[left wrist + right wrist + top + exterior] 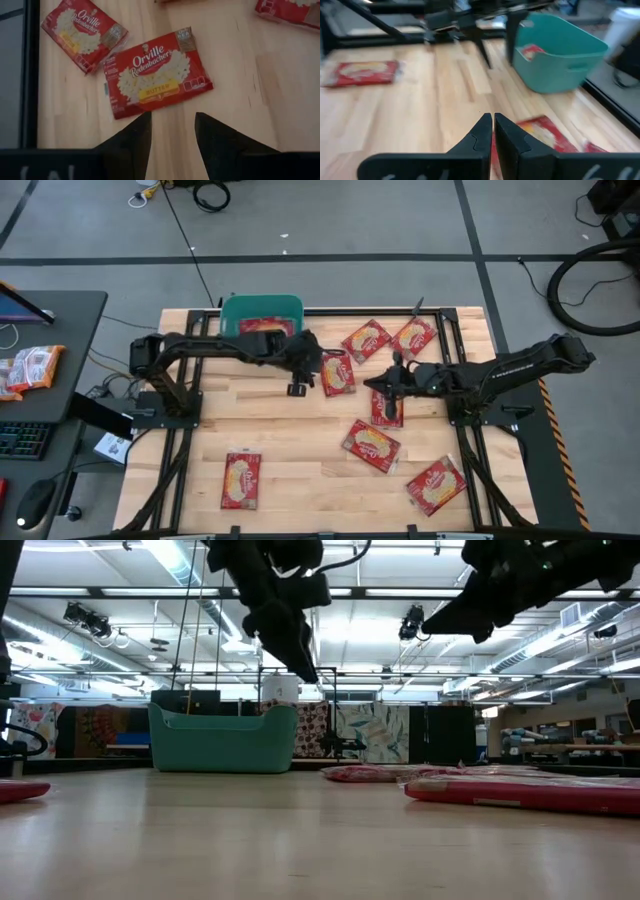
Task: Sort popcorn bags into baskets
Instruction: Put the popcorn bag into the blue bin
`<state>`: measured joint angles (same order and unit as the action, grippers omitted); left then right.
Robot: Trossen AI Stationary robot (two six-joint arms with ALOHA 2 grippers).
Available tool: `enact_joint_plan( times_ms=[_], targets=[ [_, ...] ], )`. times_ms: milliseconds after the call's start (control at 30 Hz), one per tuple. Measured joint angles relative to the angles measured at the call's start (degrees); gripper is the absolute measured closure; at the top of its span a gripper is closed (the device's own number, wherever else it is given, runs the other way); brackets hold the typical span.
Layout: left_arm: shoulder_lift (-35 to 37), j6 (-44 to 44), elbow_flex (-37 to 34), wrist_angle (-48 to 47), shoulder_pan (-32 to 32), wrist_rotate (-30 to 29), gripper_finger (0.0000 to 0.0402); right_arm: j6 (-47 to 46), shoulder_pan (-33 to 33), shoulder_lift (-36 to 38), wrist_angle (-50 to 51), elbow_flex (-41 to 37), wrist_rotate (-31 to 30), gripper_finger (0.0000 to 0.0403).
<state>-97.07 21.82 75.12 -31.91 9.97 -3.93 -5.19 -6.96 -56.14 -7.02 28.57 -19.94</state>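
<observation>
Several red popcorn bags lie flat on the wooden table; one lies inside the teal basket (262,313) at the far edge, also seen in the right wrist view (560,52). My left gripper (316,370) (172,125) is open and hovers above the table, just left of one bag (338,374) (157,75). It touches nothing and hangs clear of the table in the low view (308,670). My right gripper (380,383) (493,122) is shut and empty, raised over the table near another bag (388,406).
More bags lie near the far edge (365,340) (413,335), toward the near right (371,445) (436,485) and at the near left (241,480). Bare wood lies between them. Orange-and-white packets (30,368) sit on a side desk to the left.
</observation>
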Motion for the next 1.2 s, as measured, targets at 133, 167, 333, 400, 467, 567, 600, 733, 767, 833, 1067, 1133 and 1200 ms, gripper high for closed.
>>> enact_joint_plan(
  times_ms=[133,167,333,400,467,567,600,733,767,833,1067,1133,1200],
  targets=[
    [1.2,-0.52,-3.77,3.59,-0.3,0.75,0.0247,-0.18,0.68,-0.89,2.18,2.35,-0.29,0.0379],
    [1.54,-0.54,-4.58,4.32,-0.31,0.84,0.0247,-0.14,0.98,-1.73,2.24,2.83,-0.3,0.0379],
    [3.57,-1.51,-8.72,7.72,-0.9,1.64,0.0247,-0.22,2.65,-6.19,3.46,4.29,0.1,0.0379],
    [4.63,-1.96,-10.33,9.96,-1.1,1.72,0.0247,-0.24,3.07,-8.05,4.11,5.16,0.71,0.0379],
    [6.08,-2.17,-12.41,11.12,-1.24,1.7,0.0247,-0.24,3.36,-9.7,4.6,5.77,1.65,0.0379],
    [8.41,-3.42,-15.92,15.74,-1.68,1.85,0.0247,-0.26,3.41,-11.39,4.52,6.84,2.63,0.0379],
    [9.41,-3.71,-17.25,17.61,-1.87,1.83,0.0247,-0.33,3.41,-12.04,4.28,7.35,2.67,0.0379],
    [12.85,-5.44,-22.5,22.58,-2.89,1.7,0.0247,-0.64,3.41,-14.33,4.57,8.7,2.7,0.0379],
    [13.37,-6.19,-23.51,22.51,-3.23,1.68,0.0247,-0.67,3.41,-15.02,4.68,9.05,2.68,0.0379],
    [14.48,-7.18,-24.91,23.27,-3.72,1.65,0.0247,-0.68,3.41,-16.35,5.42,9.9,2.7,0.0379],
    [20.03,-10.24,-29.38,24.9,-5.54,0.18,0.0247,-0.27,3.39,-23.11,14.04,17.31,1.43,0.0365],
    [22.17,-11.17,-30.67,25.32,-6.09,-0.9,0.0247,0.23,3.4,-25.16,17.07,20.0,0.05,0.0352],
    [23.58,-12.77,-31.71,25.26,-6.65,-1.37,0.0247,0.76,3.64,-26.67,21.61,22.24,-2.89,0.0336]
  ],
)
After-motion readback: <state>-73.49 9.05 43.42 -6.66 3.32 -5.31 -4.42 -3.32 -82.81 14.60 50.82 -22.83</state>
